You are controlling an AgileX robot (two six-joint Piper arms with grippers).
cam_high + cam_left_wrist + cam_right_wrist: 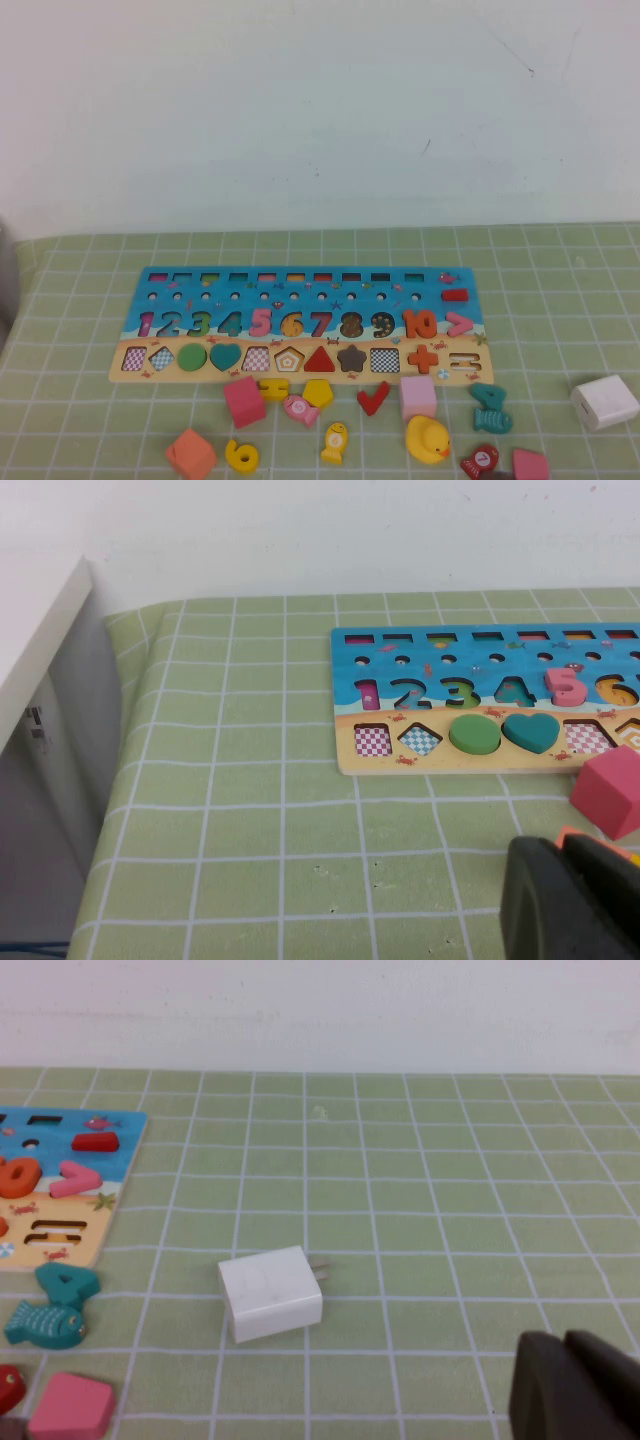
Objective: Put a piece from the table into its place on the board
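The yellow numeral 6 [241, 456] lies flat on the green cloth near the front edge, in front of the board's left half. The long blue and tan board [150, 300] lies across the middle, and its 6 slot [291, 323] shows orange. The board also shows in the left wrist view [350, 670] and its end in the right wrist view [100, 1195]. Neither gripper shows in the high view. My left gripper [560, 855] is shut and empty, well above the cloth beside an orange block [575, 835]. My right gripper [562, 1348] is shut and empty over bare cloth.
Loose pieces lie in front of the board: pink cube [244, 401], orange block [191, 453], yellow fish [335, 442], red check mark [373, 398], yellow duck [428, 438], teal 4 [490, 405]. A white charger [604, 401] lies at the right. A white box edge [40, 670] stands at the left.
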